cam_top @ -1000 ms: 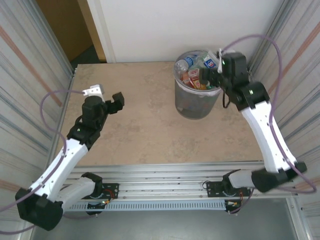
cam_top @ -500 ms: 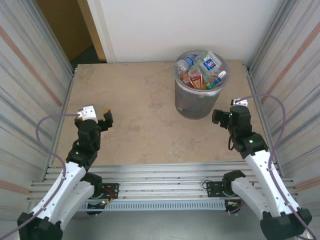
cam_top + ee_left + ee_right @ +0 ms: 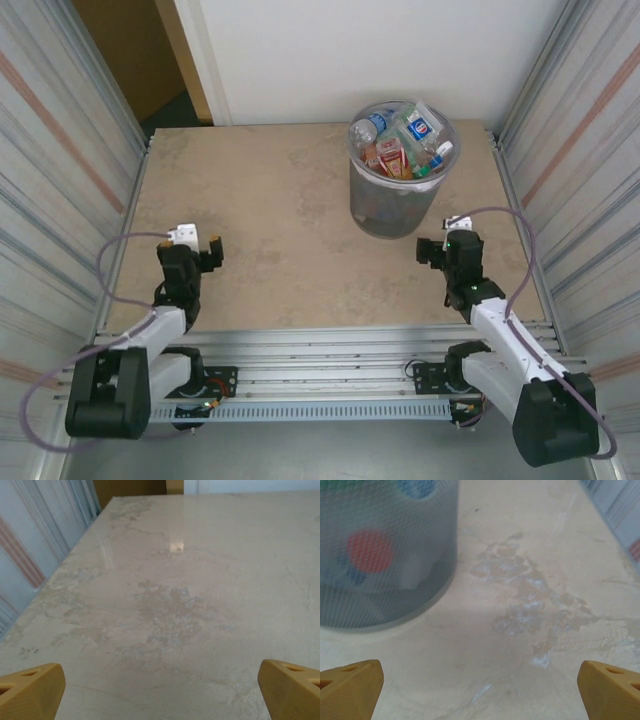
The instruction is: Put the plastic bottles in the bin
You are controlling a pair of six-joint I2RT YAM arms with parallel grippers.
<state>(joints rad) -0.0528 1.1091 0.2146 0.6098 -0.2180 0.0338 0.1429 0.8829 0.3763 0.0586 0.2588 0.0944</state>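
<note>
The plastic bottles (image 3: 402,142) lay heaped in the bin (image 3: 390,208), while the left gripper (image 3: 160,692) and right gripper (image 3: 480,690) hung empty, jaws wide apart

The left gripper (image 3: 160,692) is seen with its jaws spread wide: two yellow fingertips (image 3: 31,690) are set at 7 and 5 o'clock, with bare tabletop between them. A beige, marbled table (image 3: 170,605) is shown stretching toward 12 o'clock, where a small bright glare spot (image 3: 176,546) is caught. A ribbed wall panel (image 3: 35,540) with a reddish stripe is seen at 10 o'clock, and a brown surface (image 3: 132,486) at 12 o'clock
</note>
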